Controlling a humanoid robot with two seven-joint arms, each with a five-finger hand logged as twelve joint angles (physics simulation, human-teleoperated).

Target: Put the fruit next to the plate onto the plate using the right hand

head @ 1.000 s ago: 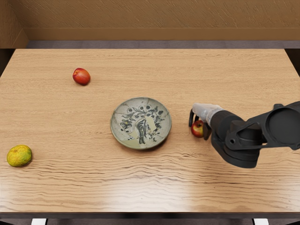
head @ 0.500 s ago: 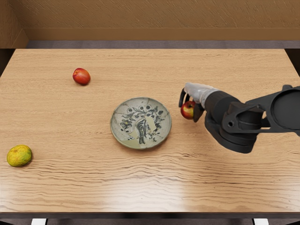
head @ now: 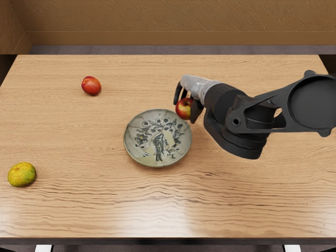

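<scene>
A small red apple (head: 183,108) hangs in the air, held by my right hand (head: 186,102), whose dark fingers are shut on it. The hand sits just above the far right rim of the patterned grey plate (head: 143,152), which lies at the table's middle. My right arm (head: 252,118) reaches in from the right edge. The left arm does not show.
Another red fruit (head: 91,85) lies at the far left of the table. A yellow-green citrus fruit (head: 21,174) rests near the front left edge. A wooden wall runs along the back of the table (head: 262,205).
My right hand has lifted the apple off the table beside the plate and carried it up and to the left, to the plate's far right rim.
</scene>
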